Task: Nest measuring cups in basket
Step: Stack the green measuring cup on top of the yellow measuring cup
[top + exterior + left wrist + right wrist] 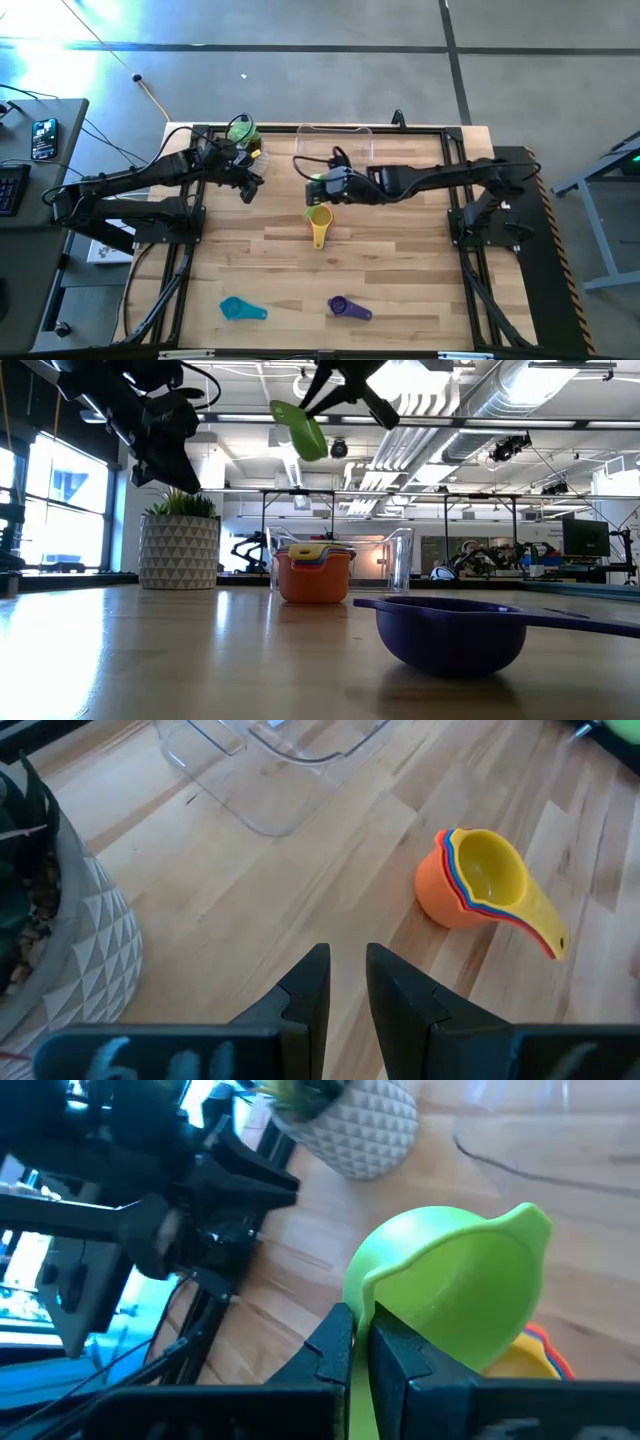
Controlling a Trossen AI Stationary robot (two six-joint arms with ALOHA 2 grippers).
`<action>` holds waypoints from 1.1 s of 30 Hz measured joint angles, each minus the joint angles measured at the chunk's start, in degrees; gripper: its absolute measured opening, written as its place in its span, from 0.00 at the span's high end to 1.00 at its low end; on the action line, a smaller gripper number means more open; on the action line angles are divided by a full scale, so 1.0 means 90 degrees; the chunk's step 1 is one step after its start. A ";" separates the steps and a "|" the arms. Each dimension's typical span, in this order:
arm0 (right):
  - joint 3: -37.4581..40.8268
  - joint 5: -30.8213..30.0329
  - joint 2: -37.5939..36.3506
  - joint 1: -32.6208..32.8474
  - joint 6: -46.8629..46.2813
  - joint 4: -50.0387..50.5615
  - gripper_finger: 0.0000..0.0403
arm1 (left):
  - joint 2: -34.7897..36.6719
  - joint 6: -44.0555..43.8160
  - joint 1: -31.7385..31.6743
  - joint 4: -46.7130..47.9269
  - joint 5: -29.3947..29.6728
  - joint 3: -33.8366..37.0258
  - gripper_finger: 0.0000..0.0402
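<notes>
My right gripper (322, 187) is shut on a green measuring cup (450, 1295) and holds it in the air just above a nested stack of orange, red, blue and yellow cups (319, 222) at the table's middle. The clear basket (335, 142) stands at the far edge behind the stack. A teal cup (240, 309) and a purple cup (348, 308) lie near the front edge. My left gripper (347, 982) is open with nothing between its fingers, and it hovers beside the white plant pot (242, 134). My right gripper pinches the green cup's handle (361, 1318) between its two fingers, right where the handle joins the bowl. The fingers slant down from the table's right side. The cup is lifted clear and tilted (300, 428), its bowl out past the fingertips above the stack.
The plant pot stands at the far left, close to my left gripper. Bare wood lies between the stack and the two loose cups at the front. The purple cup (455, 628) fills the foreground of the low view.
</notes>
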State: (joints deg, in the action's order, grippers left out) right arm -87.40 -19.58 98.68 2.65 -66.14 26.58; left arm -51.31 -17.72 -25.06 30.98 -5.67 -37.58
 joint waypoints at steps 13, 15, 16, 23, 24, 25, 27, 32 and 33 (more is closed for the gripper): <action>-0.2650 0.0785 0.1633 -0.0212 0.0222 0.3083 0.99 | 0.0000 -0.0001 0.0000 0.0112 0.0024 0.0000 0.85; -0.2756 0.1049 0.1831 -0.0207 0.0188 0.3120 0.99 | 0.0000 -0.0001 0.0000 0.0113 0.0025 0.0000 0.85; -0.2768 0.1175 0.1910 -0.0203 0.0188 0.3143 0.99 | 0.0000 -0.0002 0.0000 0.0112 0.0024 0.0000 0.85; -0.2771 0.1690 0.2375 -0.0108 0.0212 0.3204 0.99 | 0.0000 -0.0002 0.0000 0.0112 0.0029 0.0000 0.85; -0.2771 0.1704 0.2422 -0.0091 0.0219 0.3233 0.99 | 0.0000 -0.0002 0.0000 0.0113 0.0029 0.0000 0.85; -0.2773 0.1710 0.2467 -0.0074 0.0229 0.3268 0.99 | 0.0000 -0.0002 0.0000 0.0113 0.0029 0.0000 0.85; -0.2773 0.1735 0.2540 -0.0055 0.0256 0.3438 0.99 | 0.0000 -0.0002 0.0000 0.0114 0.0029 0.0000 0.85; -0.2780 0.1702 0.2648 -0.0028 0.0285 0.3609 0.99 | 0.0000 -0.0002 0.0000 0.0112 0.0036 0.0000 0.85; -0.2780 0.1677 0.2668 -0.0028 0.0288 0.3617 0.99 | 0.0000 -0.0005 0.0000 0.0112 0.0036 0.0000 0.85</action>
State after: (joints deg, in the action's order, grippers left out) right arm -112.42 -4.49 122.69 2.39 -63.55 59.13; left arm -51.31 -17.76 -25.06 31.99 -5.34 -37.58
